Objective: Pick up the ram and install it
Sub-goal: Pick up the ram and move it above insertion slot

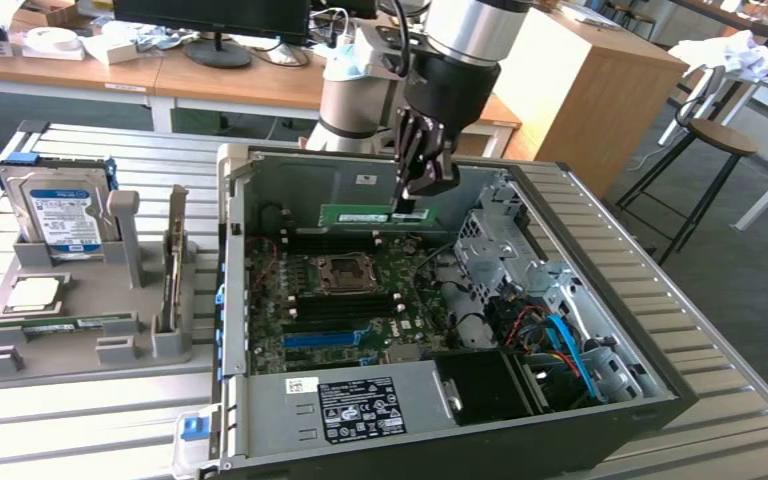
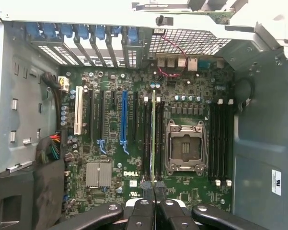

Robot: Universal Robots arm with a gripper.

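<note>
Pick-up done: the gripper [image 1: 412, 205], closed on the ram [image 1: 357, 215], holds it above the motherboard [image 2: 110, 158] inside the open case [image 1: 291, 175]; seating in a slot appears outstanding.

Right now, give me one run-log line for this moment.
hand: shut on ram | ram: edge-down above memory slots beside CPU socket | case: open

End effector [image 1: 411, 205] pinched tight, vertical.
</note>
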